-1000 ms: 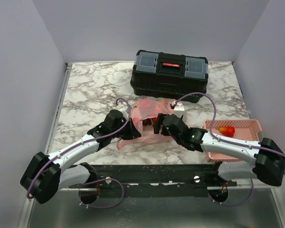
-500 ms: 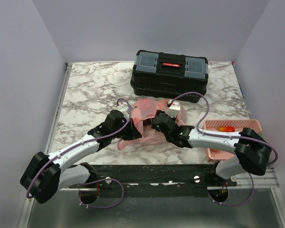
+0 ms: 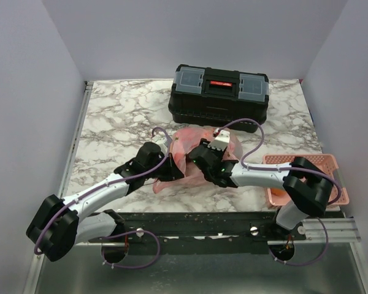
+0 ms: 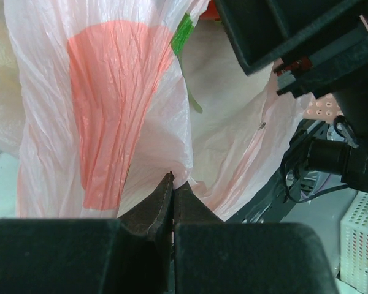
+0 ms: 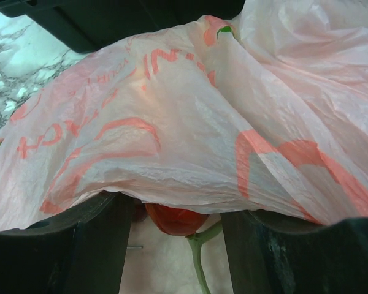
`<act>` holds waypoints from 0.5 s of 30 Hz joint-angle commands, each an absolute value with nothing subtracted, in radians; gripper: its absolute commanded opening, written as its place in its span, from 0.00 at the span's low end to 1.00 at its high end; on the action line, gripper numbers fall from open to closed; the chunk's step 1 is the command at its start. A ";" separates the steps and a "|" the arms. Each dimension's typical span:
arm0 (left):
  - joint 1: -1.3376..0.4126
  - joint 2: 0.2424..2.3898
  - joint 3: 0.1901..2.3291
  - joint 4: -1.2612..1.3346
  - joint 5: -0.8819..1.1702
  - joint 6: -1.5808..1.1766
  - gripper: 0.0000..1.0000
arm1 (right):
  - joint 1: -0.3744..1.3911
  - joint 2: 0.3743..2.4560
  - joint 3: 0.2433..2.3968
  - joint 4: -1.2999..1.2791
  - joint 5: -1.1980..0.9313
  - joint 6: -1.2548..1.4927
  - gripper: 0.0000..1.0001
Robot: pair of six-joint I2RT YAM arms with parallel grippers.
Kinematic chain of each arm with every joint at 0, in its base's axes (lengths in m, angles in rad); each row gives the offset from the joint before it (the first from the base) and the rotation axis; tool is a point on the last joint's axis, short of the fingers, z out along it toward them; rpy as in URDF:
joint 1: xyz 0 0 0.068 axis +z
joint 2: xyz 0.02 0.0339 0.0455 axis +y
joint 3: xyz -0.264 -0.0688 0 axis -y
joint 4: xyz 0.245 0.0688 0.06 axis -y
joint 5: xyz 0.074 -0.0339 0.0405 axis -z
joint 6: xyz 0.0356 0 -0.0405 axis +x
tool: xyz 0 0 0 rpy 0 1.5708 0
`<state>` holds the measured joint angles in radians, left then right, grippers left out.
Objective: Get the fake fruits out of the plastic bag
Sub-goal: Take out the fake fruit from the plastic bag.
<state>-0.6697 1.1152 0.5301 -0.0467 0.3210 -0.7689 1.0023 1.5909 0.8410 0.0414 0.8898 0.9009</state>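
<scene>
The pink plastic bag (image 3: 193, 142) lies crumpled in front of the toolbox. My left gripper (image 3: 172, 169) is shut on the bag's near-left edge; in the left wrist view its jaws (image 4: 172, 184) pinch a fold of the bag (image 4: 110, 110). My right gripper (image 3: 200, 157) is open and pushed into the bag's mouth. In the right wrist view the bag (image 5: 190, 122) drapes over both fingers. A red round fruit (image 5: 175, 219) with a green stem (image 5: 199, 260) sits between the open fingers (image 5: 92, 245), untouched. The other fruits are mostly hidden.
A black toolbox (image 3: 219, 92) stands just behind the bag and shows in the right wrist view (image 5: 110, 18). A rigid pink slotted basket (image 3: 328, 164) sits at the right, partly covered by my right arm's elbow. The marble table (image 3: 116, 116) ends at a black rail in front.
My right gripper has moved left and forward into the bag's mouth, and its elbow has swung over the basket. My left gripper has kept its hold in place.
</scene>
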 commanded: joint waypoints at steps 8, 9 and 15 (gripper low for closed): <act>-0.681 1.100 0.546 -0.053 0.317 -0.763 0.00 | 1.002 1.708 0.897 0.116 1.069 0.860 0.43; -0.680 1.100 0.547 -0.057 0.316 -0.762 0.00 | 1.002 1.709 0.896 0.117 1.073 0.859 0.39; -0.680 1.108 0.550 -0.056 0.315 -0.758 0.00 | 1.002 1.693 0.883 0.123 1.036 0.834 0.18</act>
